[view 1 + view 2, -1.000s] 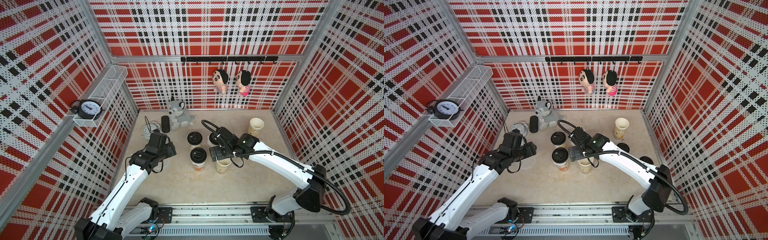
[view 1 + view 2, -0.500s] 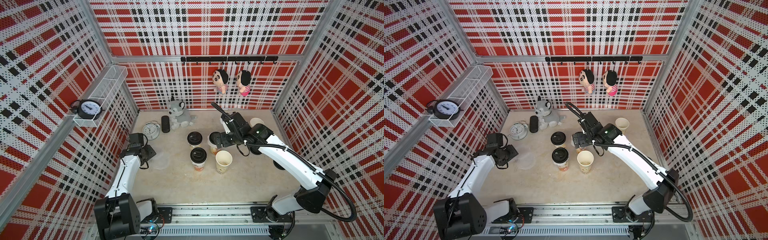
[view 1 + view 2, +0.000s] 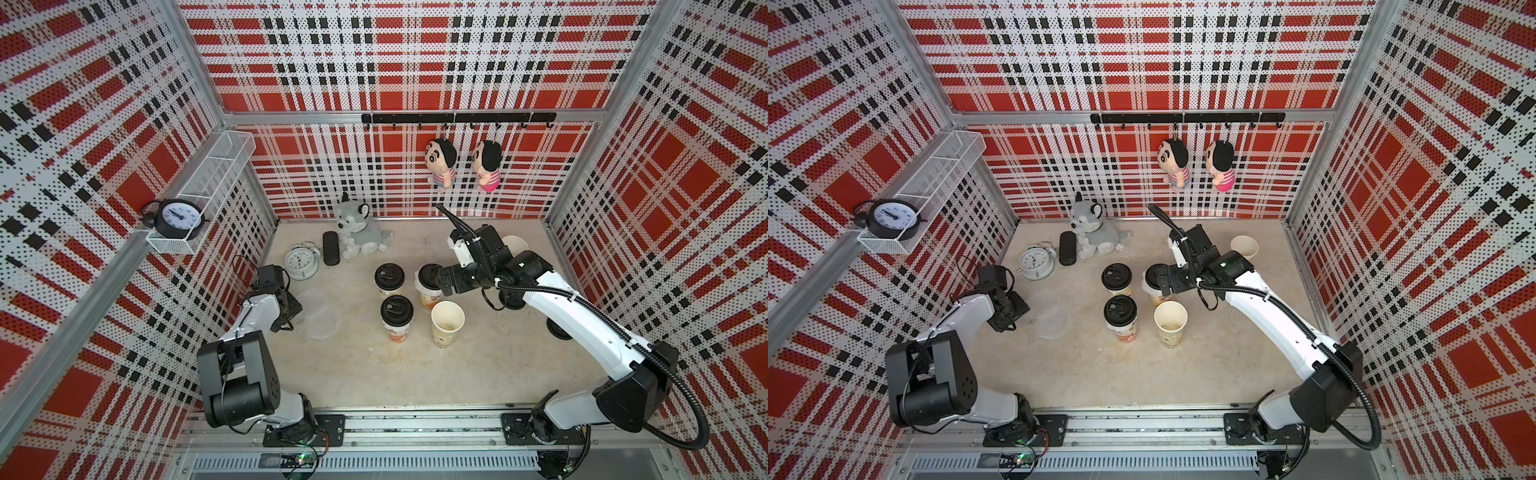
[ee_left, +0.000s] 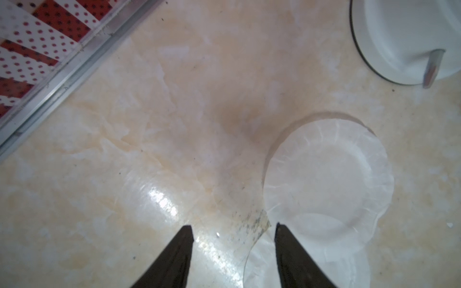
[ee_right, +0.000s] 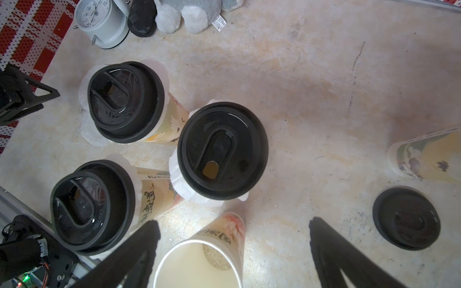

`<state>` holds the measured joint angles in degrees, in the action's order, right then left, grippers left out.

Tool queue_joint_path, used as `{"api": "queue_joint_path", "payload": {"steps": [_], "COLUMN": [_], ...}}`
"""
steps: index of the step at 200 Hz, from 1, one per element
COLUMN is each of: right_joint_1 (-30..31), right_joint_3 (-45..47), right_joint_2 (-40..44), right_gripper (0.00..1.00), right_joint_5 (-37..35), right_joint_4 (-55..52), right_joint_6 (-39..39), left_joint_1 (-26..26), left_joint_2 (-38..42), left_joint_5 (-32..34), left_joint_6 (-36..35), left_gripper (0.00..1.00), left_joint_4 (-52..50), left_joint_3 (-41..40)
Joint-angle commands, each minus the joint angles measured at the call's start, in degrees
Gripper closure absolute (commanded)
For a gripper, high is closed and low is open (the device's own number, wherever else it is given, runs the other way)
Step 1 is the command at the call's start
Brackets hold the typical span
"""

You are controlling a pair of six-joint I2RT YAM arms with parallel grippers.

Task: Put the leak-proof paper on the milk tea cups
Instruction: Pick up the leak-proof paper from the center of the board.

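Five milk tea cups stand mid-floor. Three carry black lids [image 3: 389, 276] [image 3: 397, 311] [image 5: 223, 150] with white paper rims showing under them. One open cup [image 3: 447, 320] stands in front, another [image 3: 515, 245] at the back right. Leak-proof paper [image 3: 318, 316] lies flat on the floor at the left; in the left wrist view two round sheets [image 4: 329, 174] overlap. My left gripper [image 4: 233, 227] hangs open just above the floor at the sheets' edge, holding nothing. My right gripper [image 5: 233, 224] is wide open and empty, above the open cup [image 5: 199, 261] and beside the lidded cups.
A white alarm clock [image 3: 301, 262], a black case [image 3: 331, 248] and a grey plush dog [image 3: 357, 232] sit at the back left. Loose black lids [image 5: 406, 218] [image 3: 559, 330] lie on the floor at the right. Plaid walls close in on three sides.
My left arm has pulled back from the cups to the left and lowered over the paper sheets. My right gripper has moved off the front open cup toward the back lidded cup.
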<state>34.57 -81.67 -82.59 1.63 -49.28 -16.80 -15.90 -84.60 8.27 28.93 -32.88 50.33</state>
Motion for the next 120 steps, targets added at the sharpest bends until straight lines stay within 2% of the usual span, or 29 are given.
{"api": "queue_joint_path", "payload": {"steps": [1, 56, 120], "right_joint_1": [-0.67, -0.9, -0.97], "right_joint_3": [0.75, 1.51, 2.13], "right_joint_2": [1.81, 2.31, 2.17], "right_gripper": [0.03, 0.04, 0.04], "right_joint_5": [2.13, 2.09, 2.09], "right_joint_4": [2.73, 2.78, 2.71], "right_joint_6": [1.33, 0.8, -0.07], "left_joint_1": [1.21, 3.84, 3.82], "left_joint_2": [-2.65, -10.13, -16.27], "left_joint_5": [2.29, 0.18, -0.12], "left_joint_6": [-1.55, -5.18, -7.48], "left_gripper": [0.43, 0.49, 0.56], "left_joint_4": [1.86, -0.9, -1.57], "left_joint_3": [2.62, 6.65, 8.66]}}
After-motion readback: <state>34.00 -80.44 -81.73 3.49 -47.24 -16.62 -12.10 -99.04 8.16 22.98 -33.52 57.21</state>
